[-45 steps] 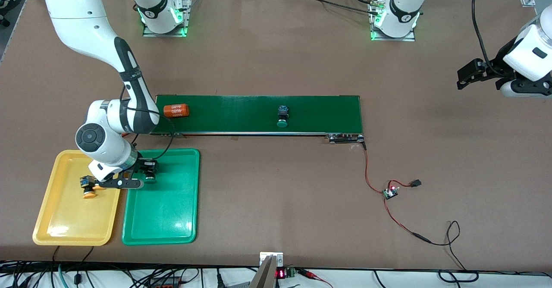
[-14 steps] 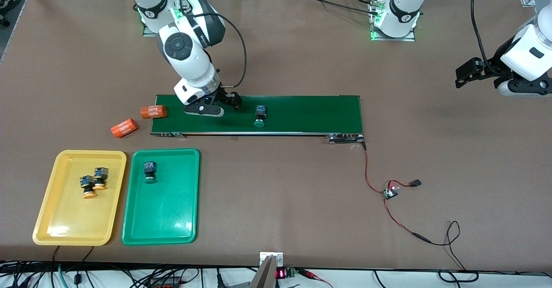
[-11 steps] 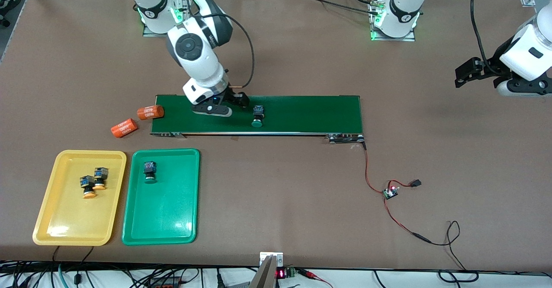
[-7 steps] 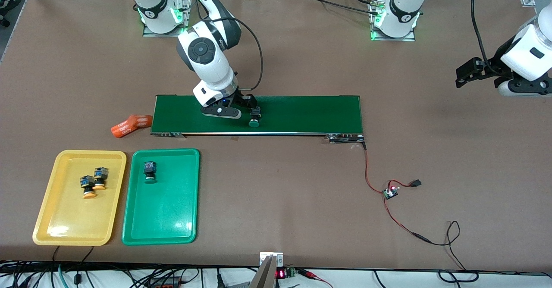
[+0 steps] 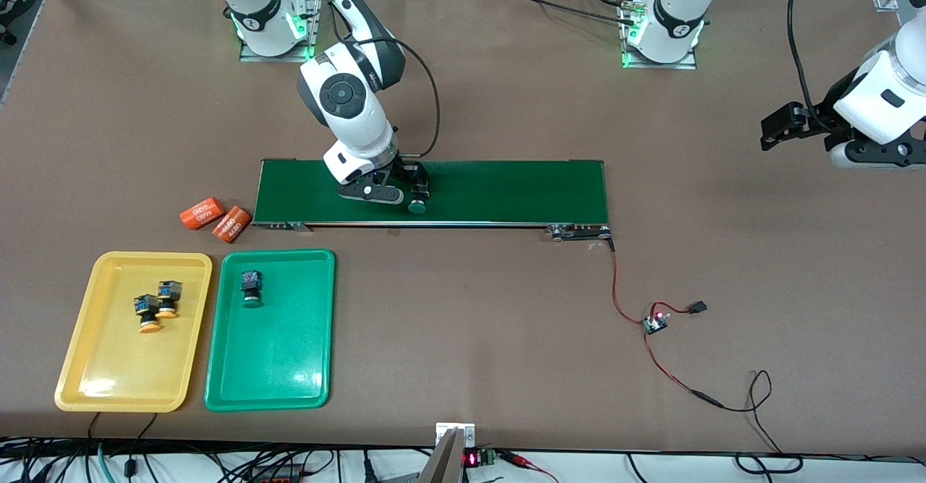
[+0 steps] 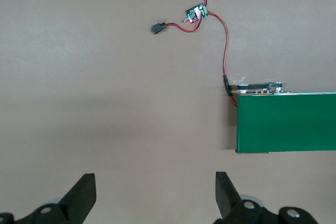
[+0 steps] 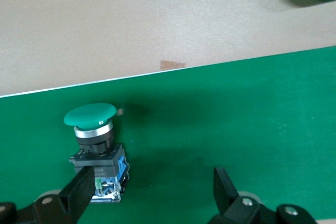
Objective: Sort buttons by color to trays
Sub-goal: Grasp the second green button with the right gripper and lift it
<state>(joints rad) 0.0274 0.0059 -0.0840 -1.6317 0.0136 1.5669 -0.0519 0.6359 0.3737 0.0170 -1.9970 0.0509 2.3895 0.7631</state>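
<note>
A green-capped button (image 5: 416,206) (image 7: 97,150) lies on its side on the dark-green belt (image 5: 506,190). My right gripper (image 5: 404,192) (image 7: 152,190) is low over the belt and open. The button's black-and-blue body sits just inside one of its fingers (image 7: 79,195). The green tray (image 5: 271,356) holds one green-capped button (image 5: 251,288). Beside it, the yellow tray (image 5: 119,367) holds two yellow-orange buttons (image 5: 148,313) (image 5: 168,298). My left gripper (image 5: 778,125) (image 6: 153,192) hangs open over bare table at the left arm's end, holding nothing.
Two orange cylinders (image 5: 202,213) (image 5: 231,223) lie on the table off the belt's end nearest the trays. A small circuit board (image 5: 655,322) (image 6: 197,11) with red wires runs from the belt's end (image 6: 286,124) at the left arm's side.
My right gripper moved from over the trays to the belt and came round the green button, which rode toward the right arm's end. An orange cylinder dropped off the belt beside the other one.
</note>
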